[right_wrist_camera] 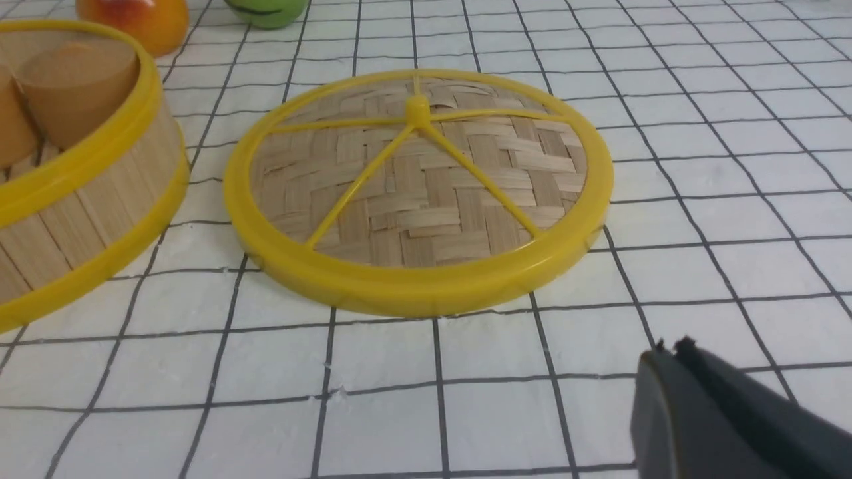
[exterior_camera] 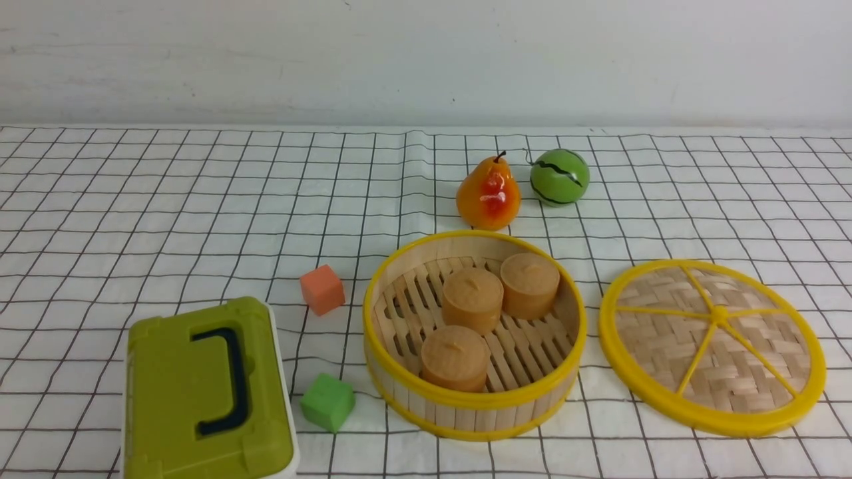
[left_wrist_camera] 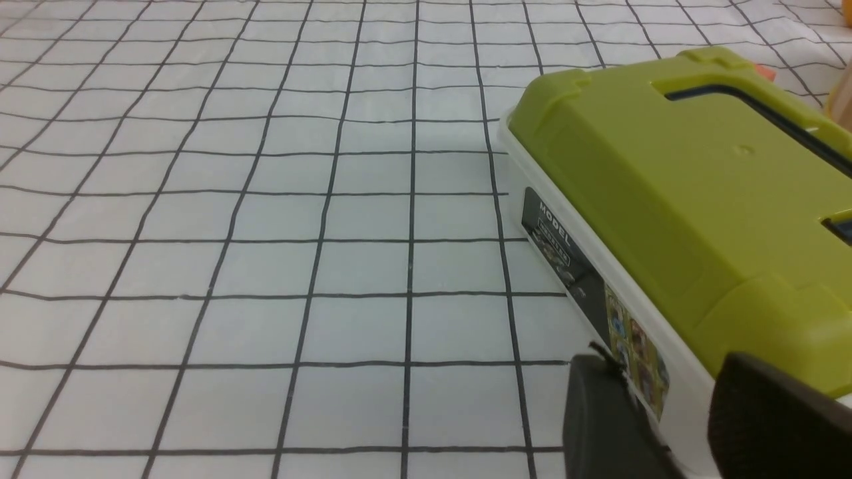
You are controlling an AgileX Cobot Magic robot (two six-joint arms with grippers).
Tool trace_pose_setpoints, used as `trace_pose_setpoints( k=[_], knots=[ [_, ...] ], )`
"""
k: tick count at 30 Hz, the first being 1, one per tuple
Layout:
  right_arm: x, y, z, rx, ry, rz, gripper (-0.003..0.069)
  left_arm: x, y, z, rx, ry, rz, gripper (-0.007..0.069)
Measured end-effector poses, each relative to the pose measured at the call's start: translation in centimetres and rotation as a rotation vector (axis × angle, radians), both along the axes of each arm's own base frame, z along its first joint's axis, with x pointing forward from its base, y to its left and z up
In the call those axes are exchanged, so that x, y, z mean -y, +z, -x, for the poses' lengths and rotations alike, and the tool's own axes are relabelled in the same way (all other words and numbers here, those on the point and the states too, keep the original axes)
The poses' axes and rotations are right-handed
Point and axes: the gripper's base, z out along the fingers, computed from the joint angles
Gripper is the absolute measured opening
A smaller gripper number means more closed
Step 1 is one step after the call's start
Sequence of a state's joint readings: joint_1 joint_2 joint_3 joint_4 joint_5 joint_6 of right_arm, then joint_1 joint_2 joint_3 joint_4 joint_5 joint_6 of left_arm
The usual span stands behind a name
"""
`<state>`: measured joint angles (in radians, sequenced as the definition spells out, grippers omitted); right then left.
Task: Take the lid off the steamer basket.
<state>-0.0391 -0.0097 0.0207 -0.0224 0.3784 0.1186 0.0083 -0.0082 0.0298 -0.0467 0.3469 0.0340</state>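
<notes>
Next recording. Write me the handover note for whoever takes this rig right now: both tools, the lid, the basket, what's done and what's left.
Left tool: fingers apart, holding nothing, beside the green box.
Right tool: fingers together, holding nothing, near the lid but not touching.
The lid lies flat on the cloth to the right of the steamer basket, apart from it.
The basket is open, with three brown cakes inside.
Done: lid is off.
Left: nothing for the task that I can see.

A staged tabletop test setup, likely a lab: a white grid-checked cloth (exterior_camera: 166, 199) against a bare pale wall (exterior_camera: 426, 60), laid with toy props like a plastic pear (exterior_camera: 488, 193), foam cubes (exterior_camera: 322, 289) and a mini watermelon (exterior_camera: 560, 177)
</notes>
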Motion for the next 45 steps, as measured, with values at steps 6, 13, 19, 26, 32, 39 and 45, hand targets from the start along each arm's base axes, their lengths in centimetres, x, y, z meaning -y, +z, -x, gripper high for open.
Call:
trace_pose_setpoints(
  k=[6,13,19,26,32,39,45],
  knots=[
    [-0.01,0.0,0.01,-0.003,0.0,-0.004,-0.0016,0.0,0.0,0.0,0.0,0.0,0.0,0.0239],
    [-0.02,0.0,0.01,-0.004,0.0,-0.005,-0.0015,0.0,0.0,0.0,0.0,0.0,0.0,0.0239],
    [-0.02,0.0,0.01,-0.004,0.0,-0.005,-0.0011,0.0,0.0,0.0,0.0,0.0,0.0,0.0239],
    [-0.02,0.0,0.01,-0.003,0.0,-0.005,-0.0001,0.0,0.0,0.0,0.0,0.0,0.0,0.0239],
    [-0.02,0.0,0.01,-0.003,0.0,-0.005,0.0003,0.0,0.0,0.0,0.0,0.0,0.0,0.0239],
    [-0.02,0.0,0.01,-0.003,0.0,-0.005,0.0012,0.0,0.0,0.0,0.0,0.0,0.0,0.0239],
    [-0.02,0.0,0.01,-0.003,0.0,-0.005,0.002,0.0,0.0,0.0,0.0,0.0,0.0,0.0239]
  ],
)
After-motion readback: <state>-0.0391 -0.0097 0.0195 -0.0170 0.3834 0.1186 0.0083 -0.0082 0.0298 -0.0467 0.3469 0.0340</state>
